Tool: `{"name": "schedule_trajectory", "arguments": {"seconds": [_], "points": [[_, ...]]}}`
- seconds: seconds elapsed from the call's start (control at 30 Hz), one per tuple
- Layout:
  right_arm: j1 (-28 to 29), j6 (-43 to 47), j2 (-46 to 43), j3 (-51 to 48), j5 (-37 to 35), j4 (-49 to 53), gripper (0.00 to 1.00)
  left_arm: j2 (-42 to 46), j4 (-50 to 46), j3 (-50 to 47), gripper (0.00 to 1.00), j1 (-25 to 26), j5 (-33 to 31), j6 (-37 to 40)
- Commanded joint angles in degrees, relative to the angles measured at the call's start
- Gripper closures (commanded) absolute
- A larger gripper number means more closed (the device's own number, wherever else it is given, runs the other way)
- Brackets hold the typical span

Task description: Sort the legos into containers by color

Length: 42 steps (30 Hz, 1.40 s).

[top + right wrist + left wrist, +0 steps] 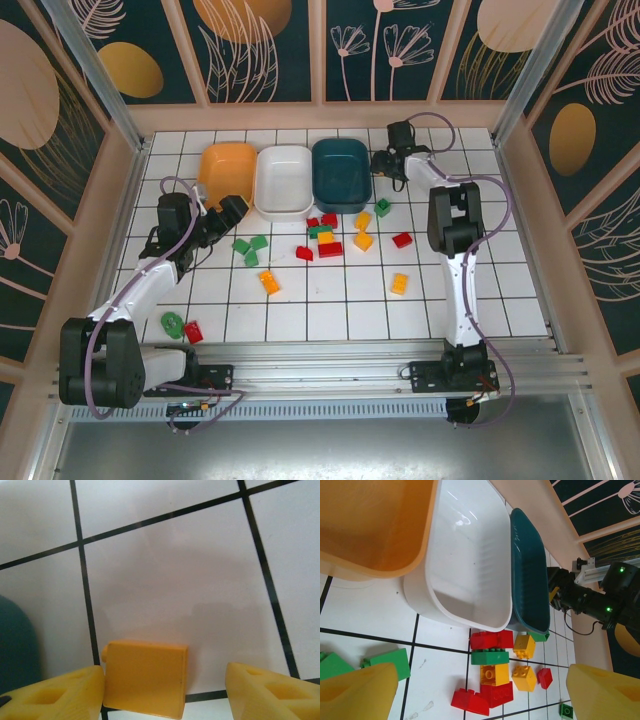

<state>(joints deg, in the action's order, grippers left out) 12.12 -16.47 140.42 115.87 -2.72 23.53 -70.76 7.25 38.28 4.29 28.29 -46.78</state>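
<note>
Three containers stand in a row at the back: orange tray (228,165), white tray (284,178), dark teal tray (342,172). Legos lie loose in front of them: a red, green and yellow cluster (325,238) (495,667), green bricks (250,248), yellow ones (399,283) and a red one (402,240). My left gripper (232,210) (482,680) hangs open by the orange tray's front corner, nothing between its fingers. My right gripper (385,163) (165,680) is low over the table, right of the teal tray. It is open around a yellow-orange brick (145,677) that touches its left finger (65,692).
A green piece (172,322) and a red brick (193,331) lie near the left arm's base. Wooden walls (320,115) frame the tiled table. A metal rail (380,360) runs along the near edge. The right arm (590,600) shows beyond the teal tray.
</note>
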Motion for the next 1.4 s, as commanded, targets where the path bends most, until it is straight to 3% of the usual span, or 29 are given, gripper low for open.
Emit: {"name": "schedule_trajectory", "arguments": {"seconds": [0.0, 0.13, 0.27, 0.47, 0.6, 0.97, 1.37], "points": [[0.2, 0.4, 2.4, 2.3, -6.8, 3.8, 0.38, 1.2, -0.5, 0.5, 0.12, 0.4, 0.9, 0.2], [0.1, 0.9, 1.4, 0.3, -9.1, 4.2, 0.44, 1.1, -0.3, 0.3, 0.12, 0.4, 1.2, 0.1], [-1.1, 0.6, -2.3, -4.8, -5.4, 1.5, 0.47, 1.1, 0.5, -0.5, 0.12, 0.4, 1.0, -0.2], [-1.5, -1.0, -7.9, -8.7, 1.6, -2.8, 0.38, 0.9, 1.9, -1.3, 0.12, 0.4, 1.3, -0.9], [-1.1, -2.3, -7.8, -6.1, -1.7, -1.6, 0.36, 0.7, 2.7, -1.1, 0.12, 0.4, 2.2, -1.3], [-0.9, -2.1, -1.9, -3.4, -0.1, 0.3, 0.34, 0.2, 2.6, -1.7, 0.12, 0.4, 2.1, -1.1], [-0.8, -0.9, -0.6, -3.8, -1.3, 1.1, 0.43, -0.3, 3.6, -2.5, 0.12, 0.4, 2.0, -1.2]]}}
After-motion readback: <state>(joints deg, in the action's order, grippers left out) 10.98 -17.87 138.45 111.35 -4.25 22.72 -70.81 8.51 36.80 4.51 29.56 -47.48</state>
